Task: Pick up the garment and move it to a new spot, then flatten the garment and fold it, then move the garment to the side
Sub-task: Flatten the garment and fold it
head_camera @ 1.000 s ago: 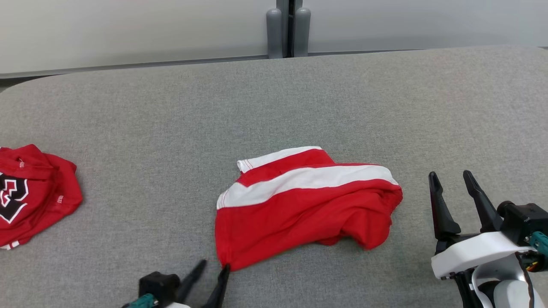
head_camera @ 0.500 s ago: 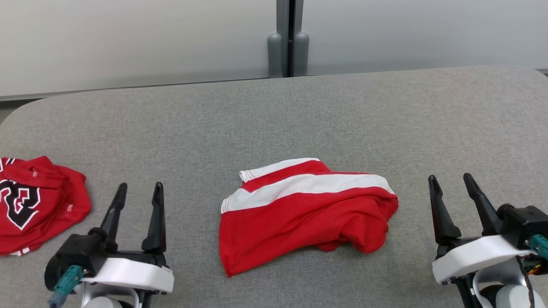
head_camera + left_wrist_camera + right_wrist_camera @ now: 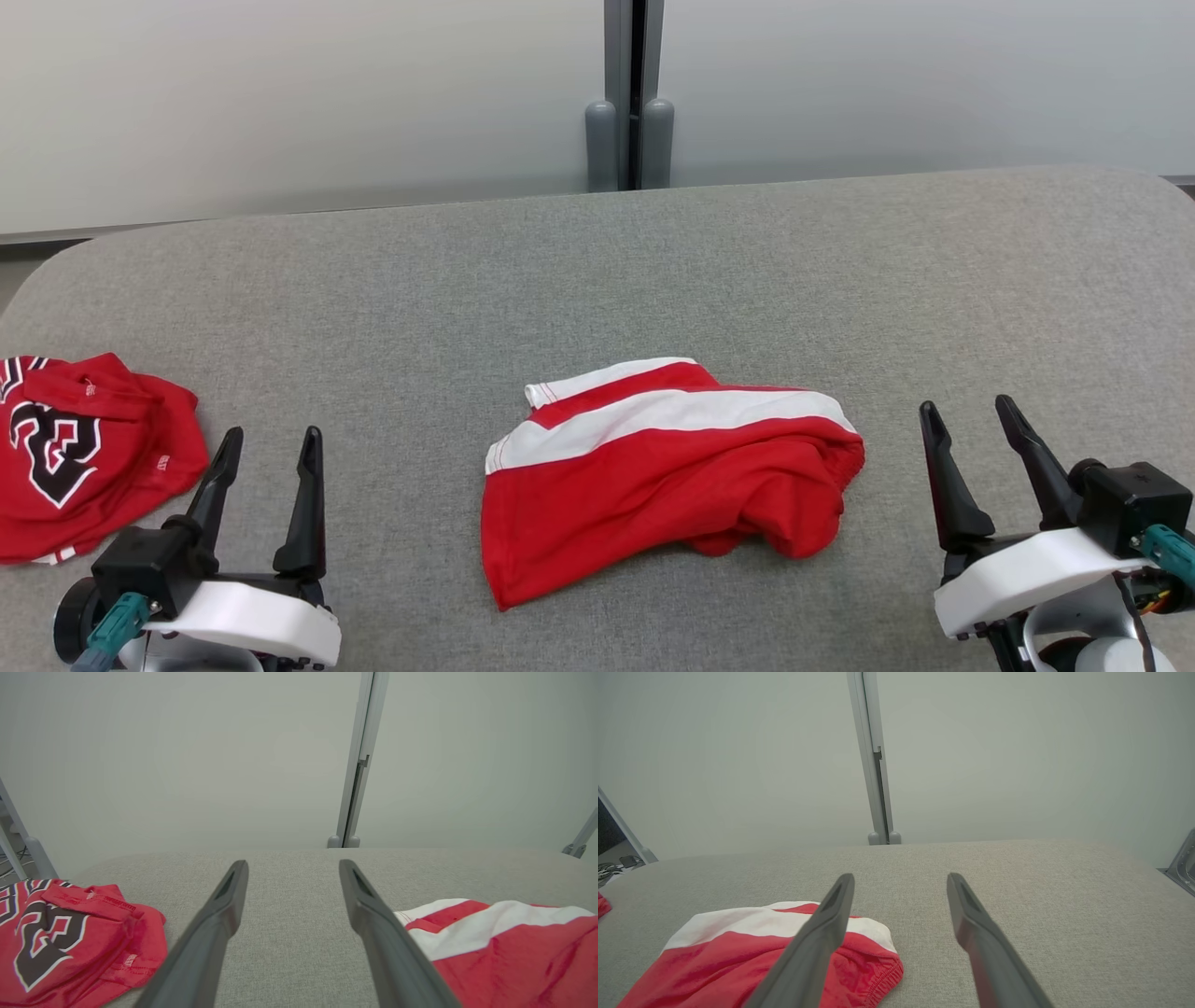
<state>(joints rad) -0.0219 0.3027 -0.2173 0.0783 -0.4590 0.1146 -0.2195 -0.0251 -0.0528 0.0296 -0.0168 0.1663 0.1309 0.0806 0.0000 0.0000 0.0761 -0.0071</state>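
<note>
Left gripper [image 3: 271, 439] released, long dark fingers spread, empty, over front-left of grey felt-like worktop [image 3: 597, 280]. Right gripper [image 3: 964, 411] same, front-right. Shorts [image 3: 653, 476]: red knit, white bands, rumpled, mid-worktop near front edge. Jersey [image 3: 84, 448] at left edge: black white-edged numerals, creased, not fully readable.

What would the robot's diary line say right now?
left hand: open, empty | right hand: open, empty | red-and-white garment: bunched, lying between hands | numbered red garment: beside left hand
</note>
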